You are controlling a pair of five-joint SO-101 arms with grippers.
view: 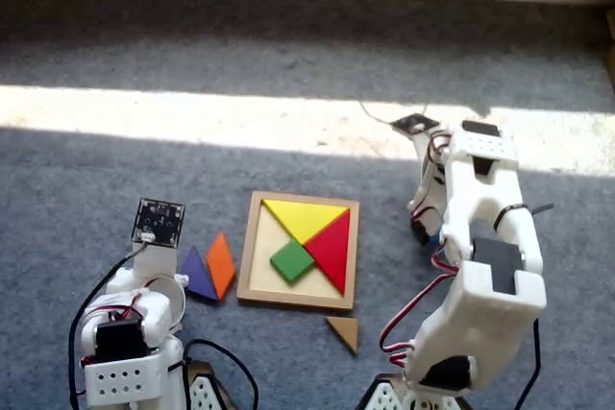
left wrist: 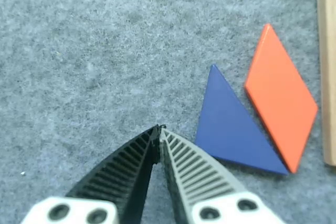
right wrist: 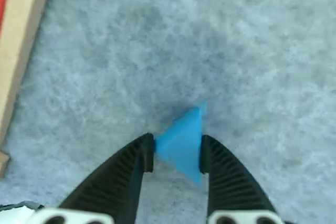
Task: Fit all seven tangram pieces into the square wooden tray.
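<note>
Tray w/ 3 pcs in, light-blue triangle clamped by the right end effector

The wooden tray (view: pixel 252 266) is seen mid-table (view: pixel 115 170) in the high view, w/ a yellow triangle (view: pixel 303 218), a red triangle (view: pixel 332 249) and a green square (view: pixel 292 261) already seated inside and touching each other. Just left of the tray, a dark-blue triangle (left wrist: pixel 231 124) and an orange parallelogram (left wrist: pixel 281 95) are laid side by side, the orange one nearer the tray wall. A tan triangle (view: pixel 344 331) is left just off the tray's near right corner. The right end effector (right wrist: pixel 177 145) is closed on a light-blue triangle (right wrist: pixel 182 141), pinched by opposite edges w/ one tip poking out past the fingers, over the grey table to the right of the tray; whether it's lifted or touching can't be told. The left end effector (left wrist: pixel 158 129) is shut tight w/ nothing in it, tips just beside the dark-blue triangle.
</note>
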